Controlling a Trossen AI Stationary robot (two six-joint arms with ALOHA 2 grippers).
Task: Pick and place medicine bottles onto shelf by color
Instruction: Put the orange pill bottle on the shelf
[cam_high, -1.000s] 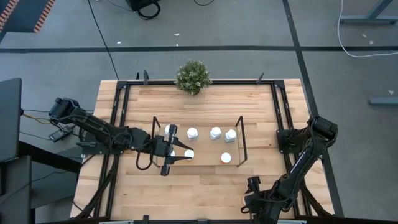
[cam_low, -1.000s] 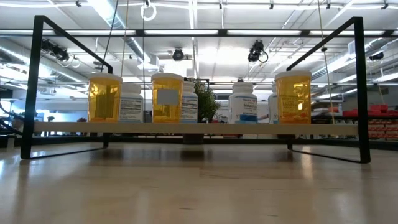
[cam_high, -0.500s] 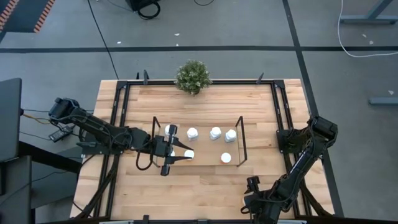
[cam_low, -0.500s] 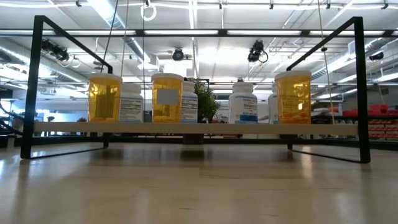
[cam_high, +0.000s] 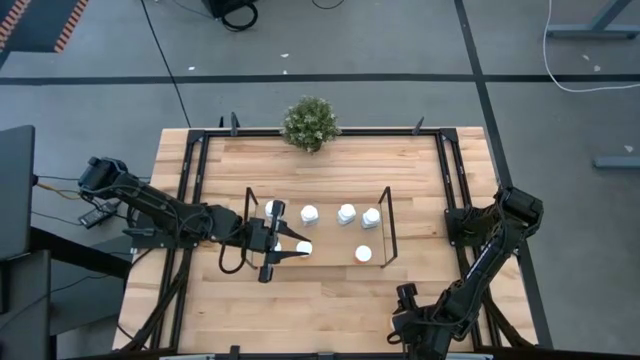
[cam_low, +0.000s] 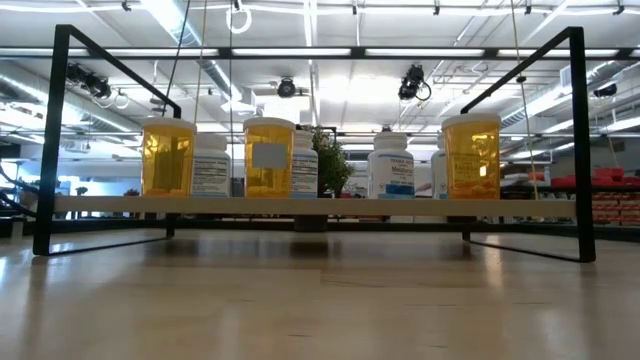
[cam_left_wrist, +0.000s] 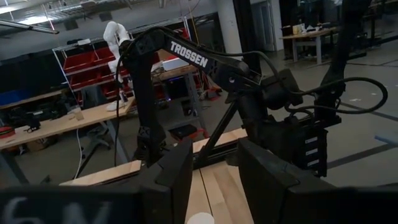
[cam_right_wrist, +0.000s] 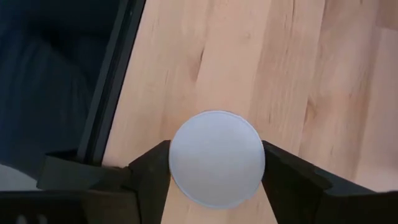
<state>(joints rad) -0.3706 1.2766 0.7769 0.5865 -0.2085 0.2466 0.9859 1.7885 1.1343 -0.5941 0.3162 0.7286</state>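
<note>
High view: left jaws over shelf at its 8 o'clock end, spread astride bottle cap. Right jaws at bench 5 o'clock corner, clamped on white-capped bottle. Advice: lift left straight up, avoid nudging neighbours.

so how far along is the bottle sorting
Mostly done: seven white caps show on the shelf from above, and the low view shows orange bottles in front of whitish bottles. In hand: the right pincer grips one more bottle near the table's edge. The left pincer is open at a front-row bottle. Left: shelving the gripped one, at least.
</note>
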